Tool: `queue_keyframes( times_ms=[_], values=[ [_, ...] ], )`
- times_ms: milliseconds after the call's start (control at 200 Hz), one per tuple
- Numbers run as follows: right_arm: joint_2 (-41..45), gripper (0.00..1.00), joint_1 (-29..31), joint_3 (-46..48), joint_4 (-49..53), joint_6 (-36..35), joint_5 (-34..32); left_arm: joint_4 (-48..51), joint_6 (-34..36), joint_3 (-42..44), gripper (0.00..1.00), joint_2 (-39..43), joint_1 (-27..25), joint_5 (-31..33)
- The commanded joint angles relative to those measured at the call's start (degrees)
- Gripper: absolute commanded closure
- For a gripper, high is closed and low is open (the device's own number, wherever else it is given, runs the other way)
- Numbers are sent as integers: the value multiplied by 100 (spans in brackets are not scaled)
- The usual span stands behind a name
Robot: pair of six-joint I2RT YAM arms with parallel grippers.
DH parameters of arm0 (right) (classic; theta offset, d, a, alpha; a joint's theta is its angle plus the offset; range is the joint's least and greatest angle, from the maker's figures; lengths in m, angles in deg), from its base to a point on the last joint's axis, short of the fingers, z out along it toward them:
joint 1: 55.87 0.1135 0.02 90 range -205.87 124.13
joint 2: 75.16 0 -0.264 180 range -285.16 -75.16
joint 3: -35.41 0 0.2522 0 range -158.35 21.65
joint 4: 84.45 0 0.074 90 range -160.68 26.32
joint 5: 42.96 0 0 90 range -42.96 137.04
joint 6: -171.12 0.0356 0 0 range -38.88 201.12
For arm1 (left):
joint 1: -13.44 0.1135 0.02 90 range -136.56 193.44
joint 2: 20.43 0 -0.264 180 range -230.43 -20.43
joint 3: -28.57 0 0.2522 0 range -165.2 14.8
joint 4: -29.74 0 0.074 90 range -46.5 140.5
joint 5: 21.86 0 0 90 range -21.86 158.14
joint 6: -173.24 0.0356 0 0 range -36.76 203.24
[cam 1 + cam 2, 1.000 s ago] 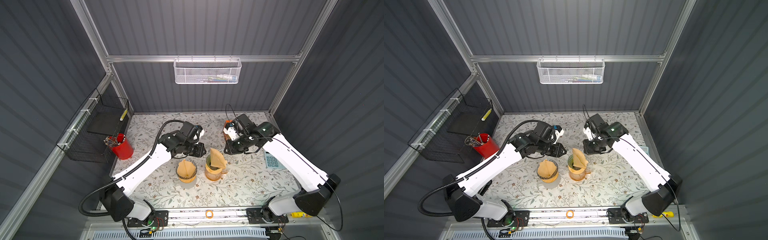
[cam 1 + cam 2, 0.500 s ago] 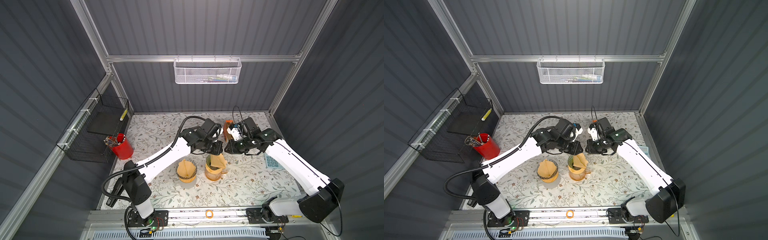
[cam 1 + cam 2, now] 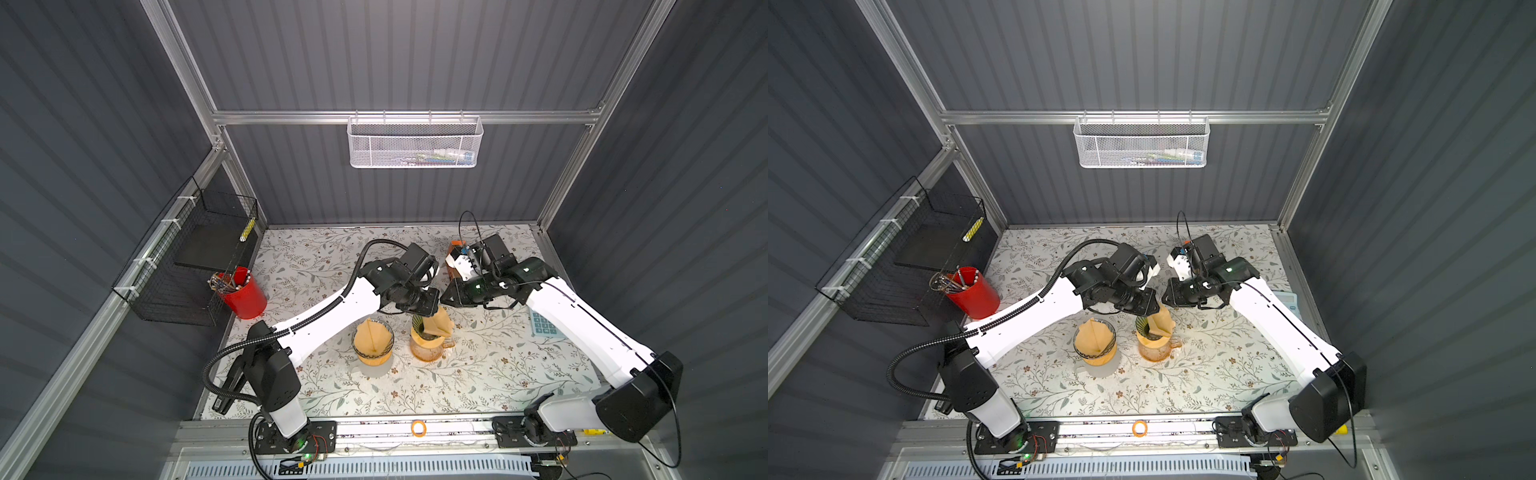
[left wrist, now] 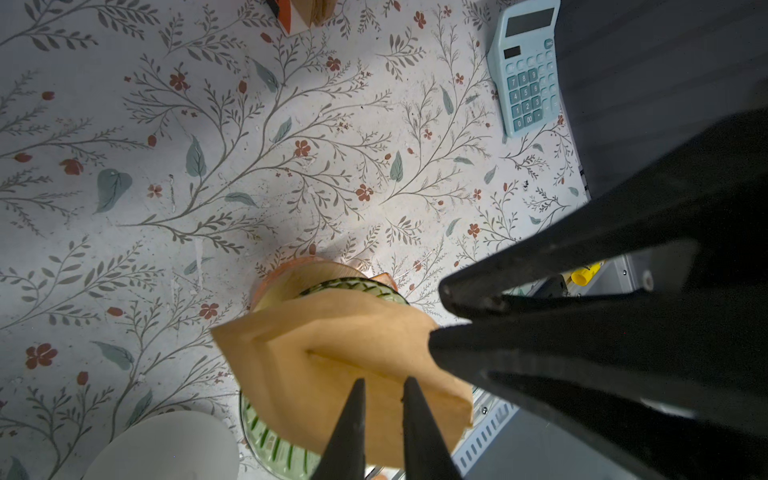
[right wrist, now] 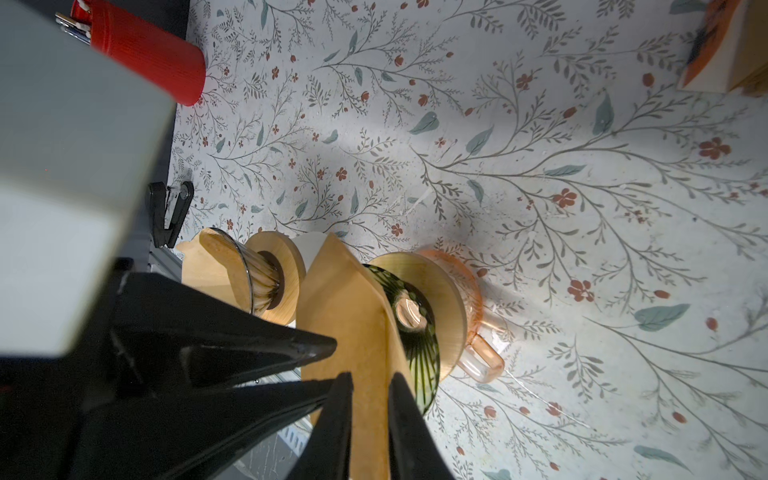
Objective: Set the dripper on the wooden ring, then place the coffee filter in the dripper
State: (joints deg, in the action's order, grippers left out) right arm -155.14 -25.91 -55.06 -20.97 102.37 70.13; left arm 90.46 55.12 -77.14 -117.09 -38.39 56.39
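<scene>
A folded brown coffee filter stands upright in the green glass dripper, leaning to the dripper's right side. The dripper sits on a pink glass server. Both grippers meet at the filter's top edge. My left gripper comes from the left, its jaws drawn close with the paper in the narrow gap. My right gripper comes from the right and is still part open at the filter's edge.
A second dripper holding its own filter stands just left on a white cup. A red pen cup is far left, a blue calculator far right, and an orange filter box sits behind the right wrist.
My left gripper swung right from beside the second dripper to the filter in the green dripper. The right gripper came down to the same filter. Both jaws narrowed.
</scene>
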Motion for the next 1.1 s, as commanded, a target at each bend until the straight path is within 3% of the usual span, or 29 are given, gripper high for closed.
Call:
queue_keyframes(
  times_ms=[0, 290, 751, 1091],
  values=[
    [-102, 80, 102, 29, 30, 10, 63, 76, -62, 136, 81, 268, -9, 32],
    [-281, 81, 444, -178, 357, -95, -332, 24, -84, 320, 82, 468, -10, 70],
    [-162, 81, 449, -402, 627, -191, -936, -73, -133, 585, 82, 600, -11, 67],
    [-194, 80, 590, -497, 765, -253, -868, -134, -194, 673, 82, 664, -3, 83]
  ],
)
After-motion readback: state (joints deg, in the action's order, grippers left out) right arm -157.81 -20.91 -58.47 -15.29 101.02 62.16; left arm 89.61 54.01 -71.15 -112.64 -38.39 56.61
